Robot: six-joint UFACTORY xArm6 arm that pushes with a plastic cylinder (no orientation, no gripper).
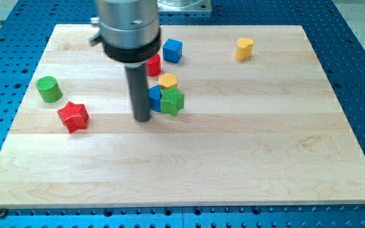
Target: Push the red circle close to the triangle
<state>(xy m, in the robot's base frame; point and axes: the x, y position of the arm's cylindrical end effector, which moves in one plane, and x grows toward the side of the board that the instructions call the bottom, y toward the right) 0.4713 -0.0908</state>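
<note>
The red circle [154, 65] lies near the board's top middle, partly hidden behind the arm's grey and black body. Just below it sit a yellow hexagon [168, 80], a green star [172, 102] and a blue block [155, 98] that looks like the triangle, huddled together and touching. My tip [142, 119] rests on the board right against the blue block's left side, and the rod covers part of that block. The red circle is a short way above this cluster, and a short way above my tip and slightly to its right.
A blue cube [172, 50] sits just right of the red circle. A yellow block [244, 48] lies at the top right. A green circle [49, 88] and a red star [73, 116] lie at the left. The wooden board [246, 158] lies on a blue perforated surface.
</note>
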